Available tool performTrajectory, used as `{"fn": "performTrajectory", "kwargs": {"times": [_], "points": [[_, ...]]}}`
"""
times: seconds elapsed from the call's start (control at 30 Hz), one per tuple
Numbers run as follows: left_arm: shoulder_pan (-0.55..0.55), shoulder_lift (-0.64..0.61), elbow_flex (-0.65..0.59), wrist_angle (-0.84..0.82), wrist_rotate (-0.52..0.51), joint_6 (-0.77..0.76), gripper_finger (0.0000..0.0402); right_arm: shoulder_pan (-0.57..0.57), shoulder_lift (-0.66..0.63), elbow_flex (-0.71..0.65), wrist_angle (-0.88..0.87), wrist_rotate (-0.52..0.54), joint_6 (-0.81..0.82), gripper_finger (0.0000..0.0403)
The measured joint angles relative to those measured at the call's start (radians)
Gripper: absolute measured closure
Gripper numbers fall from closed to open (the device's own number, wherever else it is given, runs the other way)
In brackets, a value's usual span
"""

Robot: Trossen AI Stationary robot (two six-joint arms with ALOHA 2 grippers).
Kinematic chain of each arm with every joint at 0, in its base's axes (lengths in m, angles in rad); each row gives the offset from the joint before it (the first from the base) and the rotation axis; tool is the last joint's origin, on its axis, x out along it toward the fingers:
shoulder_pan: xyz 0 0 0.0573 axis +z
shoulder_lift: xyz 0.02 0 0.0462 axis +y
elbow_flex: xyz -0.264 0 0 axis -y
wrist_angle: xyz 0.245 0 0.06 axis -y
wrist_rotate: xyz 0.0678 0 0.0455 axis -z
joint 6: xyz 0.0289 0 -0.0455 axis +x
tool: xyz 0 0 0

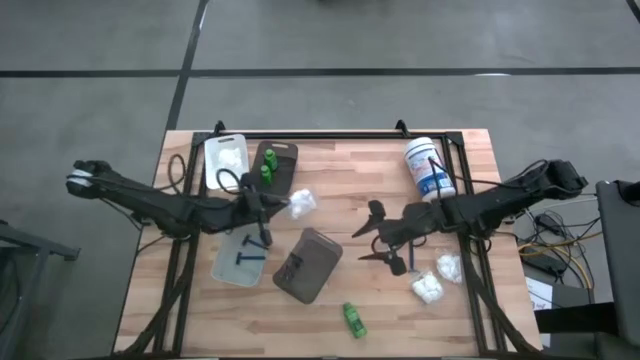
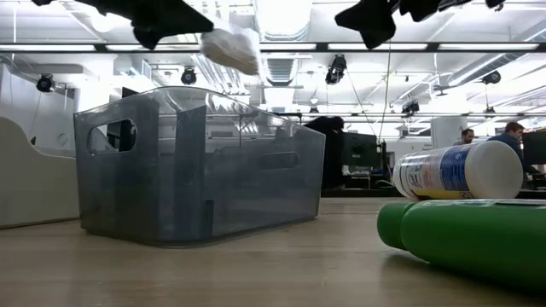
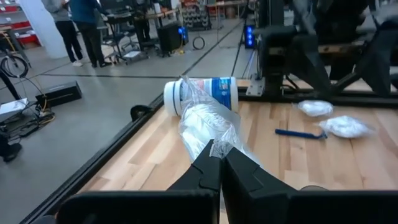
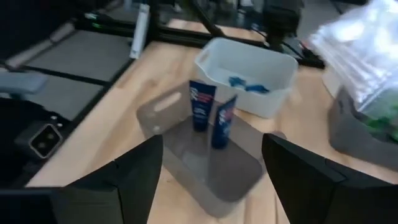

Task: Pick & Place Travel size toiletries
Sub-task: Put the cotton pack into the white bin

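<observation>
We are gripping a white packet [image 3: 208, 121] in the closed left tool [image 1: 272, 205], holding it clear above the tabletop [image 1: 470, 320], probably to carry it to a tray. Our right tool [image 1: 372, 238] is hanging open and empty, right of the grey tray [image 1: 310, 265].

Pale wooden table [image 1: 330, 310] with visible grain, translucent smoky plastic tray [image 2: 200, 162], crinkly glossy clear-film packet [image 3: 208, 121]

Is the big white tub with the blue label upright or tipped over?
Tipped over. The white tub lies on its side on the table; the left wrist view shows the same.
</observation>
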Motion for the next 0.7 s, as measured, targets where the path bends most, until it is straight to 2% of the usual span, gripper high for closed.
{"fn": "performTrajectory", "kwargs": {"times": [0.17, 0.37, 0.7], "points": [[0.005, -0.108, -0.062, 0.001, 0.003, 0.000, 0.0399, -0.054, -0.017, -0.056, 0.141, -0.122, -0.029, 0.0115], [0.005, -0.193, -0.132, -0.001, 0.003, -0.003, 0.0399, -0.108, -0.076, -0.165, 0.272, -0.128, -0.029, 0.0095], [0.049, -0.260, -0.180, 0.000, -0.031, -0.026, 0.0399, -0.124, -0.213, -0.311, 0.342, -0.128, -0.017, 0.0065]]}}
